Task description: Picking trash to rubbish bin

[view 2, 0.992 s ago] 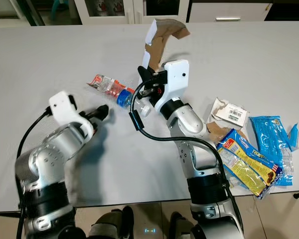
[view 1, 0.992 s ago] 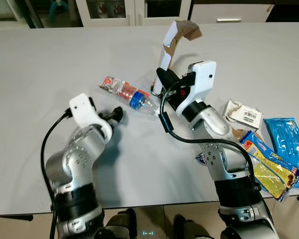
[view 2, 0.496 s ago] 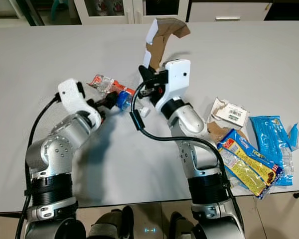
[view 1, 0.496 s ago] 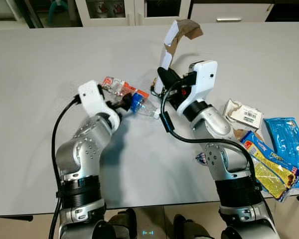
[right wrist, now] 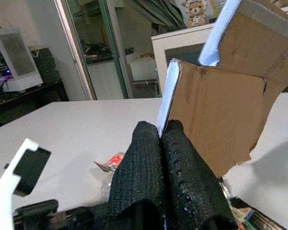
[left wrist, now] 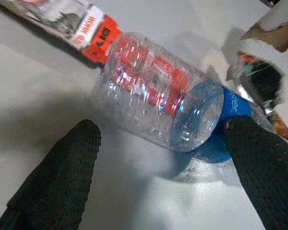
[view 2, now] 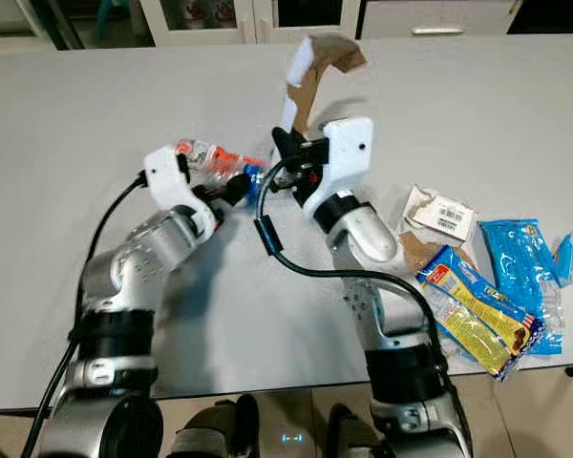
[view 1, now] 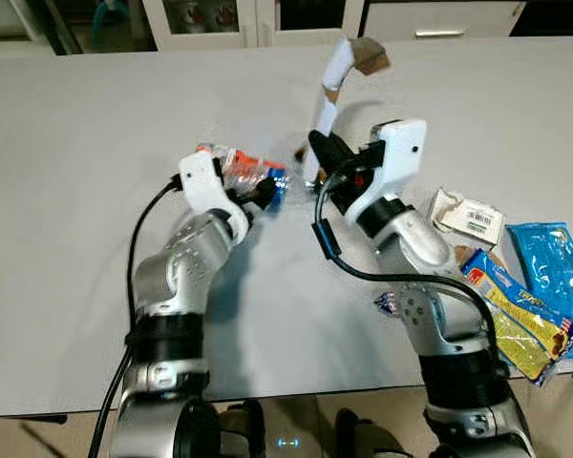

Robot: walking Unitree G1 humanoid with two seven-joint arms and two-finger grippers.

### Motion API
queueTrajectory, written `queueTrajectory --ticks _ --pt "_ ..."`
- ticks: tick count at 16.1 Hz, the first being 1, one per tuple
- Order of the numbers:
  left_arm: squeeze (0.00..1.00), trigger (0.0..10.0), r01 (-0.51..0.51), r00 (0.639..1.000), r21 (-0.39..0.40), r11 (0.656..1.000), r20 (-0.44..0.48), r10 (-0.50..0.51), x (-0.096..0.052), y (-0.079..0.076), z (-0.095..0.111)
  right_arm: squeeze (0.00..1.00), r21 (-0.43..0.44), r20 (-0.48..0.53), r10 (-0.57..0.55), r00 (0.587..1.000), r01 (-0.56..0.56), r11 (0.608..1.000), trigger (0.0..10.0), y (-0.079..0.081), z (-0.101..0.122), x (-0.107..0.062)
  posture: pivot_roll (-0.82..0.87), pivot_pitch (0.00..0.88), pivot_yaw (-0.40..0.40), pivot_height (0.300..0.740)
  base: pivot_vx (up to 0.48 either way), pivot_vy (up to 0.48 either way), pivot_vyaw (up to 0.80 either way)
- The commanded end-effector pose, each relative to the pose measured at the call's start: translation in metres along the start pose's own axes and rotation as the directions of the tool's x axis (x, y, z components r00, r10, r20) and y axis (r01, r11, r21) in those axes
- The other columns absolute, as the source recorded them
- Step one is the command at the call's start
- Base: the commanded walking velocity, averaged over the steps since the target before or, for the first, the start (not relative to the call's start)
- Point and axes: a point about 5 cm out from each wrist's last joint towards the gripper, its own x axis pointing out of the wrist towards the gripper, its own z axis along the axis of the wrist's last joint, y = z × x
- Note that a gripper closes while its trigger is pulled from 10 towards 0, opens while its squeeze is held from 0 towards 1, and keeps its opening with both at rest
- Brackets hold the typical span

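Crumpled clear plastic bottle (left wrist: 153, 103) between spread left pincer (left wrist: 158, 177); right pincer (right wrist: 165, 158) pinching torn cardboard (right wrist: 221, 115).

The left gripper (view 1: 264, 194) covers part of the bottle (view 1: 246, 172). The blue wrapper (view 1: 557, 277) runs off the picture's edge.

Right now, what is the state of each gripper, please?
Left gripper: open, fingers on either side of the bottle.
Right gripper: shut on the cardboard.
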Motion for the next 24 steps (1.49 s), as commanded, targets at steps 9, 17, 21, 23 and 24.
queueTrajectory --ticks 9,17,21,23,24 --pt "0.00 10.0 -0.049 0.998 -0.053 0.997 -0.049 0.046 0.019 0.011 0.002 0.00 -0.007 -0.018 -0.013 1.000 0.013 1.000 10.0 0.000 0.001 -0.008 -0.08 0.235 0.085 0.740 0.000 0.000 0.00" --pt "0.00 10.0 -0.050 0.998 0.143 0.989 0.037 0.045 0.011 0.015 0.027 0.00 -0.007 -0.022 -0.014 1.000 0.014 1.000 10.0 0.000 0.001 -0.008 -0.07 0.224 0.085 0.740 0.000 0.000 0.00" --pt "0.00 10.0 -0.155 0.983 0.039 0.987 0.104 0.150 0.007 0.043 0.031 0.00 -0.006 -0.020 -0.013 1.000 0.013 1.000 10.0 0.000 0.001 -0.007 -0.07 0.222 0.083 0.740 0.000 0.000 0.00" --pt "0.00 10.0 -0.216 0.967 0.000 0.976 0.134 0.214 0.005 0.053 0.030 0.00 -0.008 -0.022 -0.016 1.000 0.016 1.000 10.0 -0.001 0.001 -0.008 -0.07 0.225 0.079 0.740 0.000 0.000 0.00" --pt "0.00 10.0 -0.215 0.969 0.016 0.977 0.125 0.211 0.004 0.052 0.028 0.00 -0.010 -0.024 -0.017 1.000 0.017 1.000 10.0 -0.002 0.001 -0.009 -0.07 0.229 0.077 0.740 0.000 0.000 0.00"
